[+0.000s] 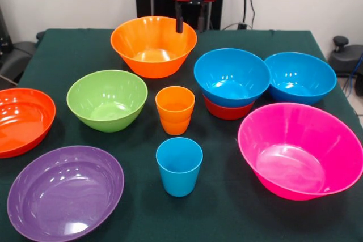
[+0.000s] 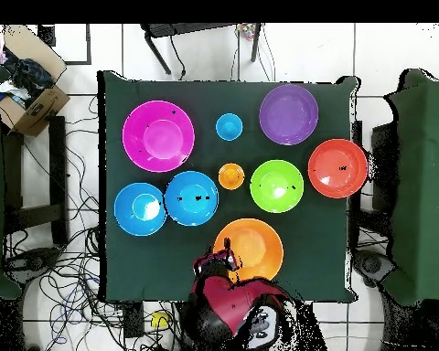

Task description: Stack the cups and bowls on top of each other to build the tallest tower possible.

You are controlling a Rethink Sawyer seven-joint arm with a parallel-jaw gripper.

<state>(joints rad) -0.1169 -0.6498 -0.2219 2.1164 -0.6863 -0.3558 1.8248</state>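
Observation:
My gripper (image 1: 190,25) hangs open and empty over the far rim of the orange bowl (image 1: 153,46), and in the overhead view the gripper (image 2: 225,251) is at the orange bowl's (image 2: 251,247) left edge. A blue bowl (image 1: 231,76) sits nested in a red-orange bowl (image 1: 227,111), a low tower of two. Another blue bowl (image 1: 300,76) stands beside it. Two nested orange cups (image 1: 174,110) stand mid-table, with the light blue cup (image 1: 179,165) nearer the front. The green bowl (image 1: 106,99), a red-orange bowl (image 1: 22,120), the purple bowl (image 1: 65,191) and the pink bowl (image 1: 300,151) each stand alone.
A dark green cloth (image 1: 227,219) covers the table. A cardboard box (image 2: 31,96) and cables lie on the floor beyond the table's edges.

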